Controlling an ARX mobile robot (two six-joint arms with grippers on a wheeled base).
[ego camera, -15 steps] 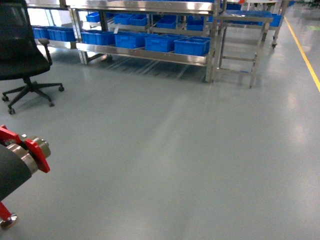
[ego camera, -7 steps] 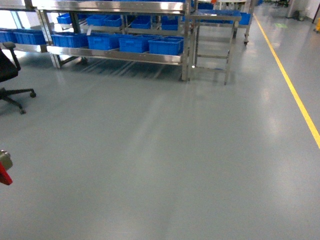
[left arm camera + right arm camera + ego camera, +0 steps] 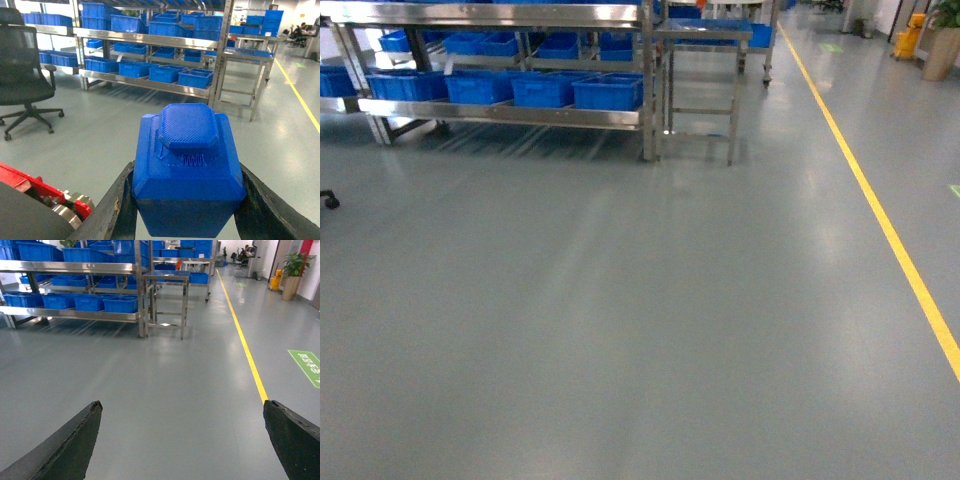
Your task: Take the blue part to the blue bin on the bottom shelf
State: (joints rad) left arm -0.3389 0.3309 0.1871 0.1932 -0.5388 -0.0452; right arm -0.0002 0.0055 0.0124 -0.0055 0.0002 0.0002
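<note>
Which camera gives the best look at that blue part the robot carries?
The left wrist view: the blue part is large in the lower middle of the frame, clamped in the left gripper. The head and right wrist views don't show it.

No wording, brand or number can be read anywhere in these views. A green floor sign lies on the grey floor to the right of the yellow line in the right wrist view; it carries white characters, cut off by the frame edge and too blurred to make out. A smaller green marking sits farther down the aisle, its content illegible. In the left wrist view, the blue part shows only ribbed moulding on its raised top, no lettering. The blue bins on the steel rack bear no readable labels.
</note>
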